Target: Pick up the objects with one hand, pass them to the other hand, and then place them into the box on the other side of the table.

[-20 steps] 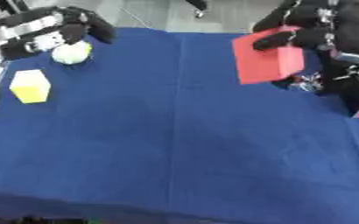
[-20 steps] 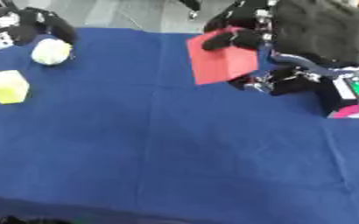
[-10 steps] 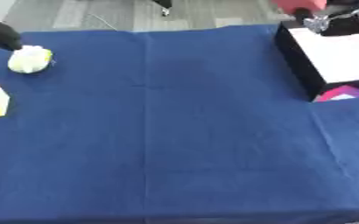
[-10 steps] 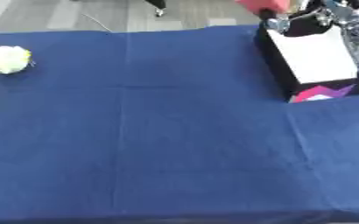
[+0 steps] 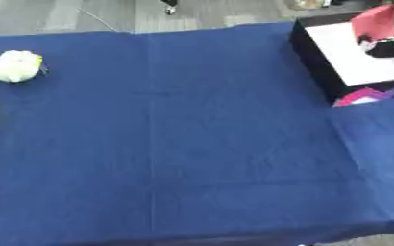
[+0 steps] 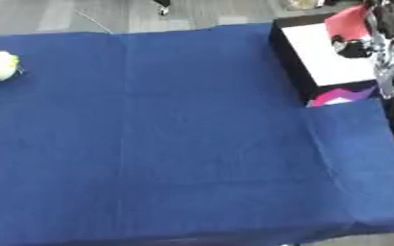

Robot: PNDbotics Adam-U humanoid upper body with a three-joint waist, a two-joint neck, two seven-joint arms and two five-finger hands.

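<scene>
Red block (image 6: pixel 349 23) now over box (image 6: pixel 318 60), in right hand (image 6: pixel 356 46).

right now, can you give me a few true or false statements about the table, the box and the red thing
1. The red block is over the box. True.
2. The right robot hand is at the box. True.
3. The white ball lies inside the box. False: it lies on the blue cloth at far left.
4. The cloth is green. False: it is blue.
5. The box stands on the left side. False: it is on the right.
</scene>
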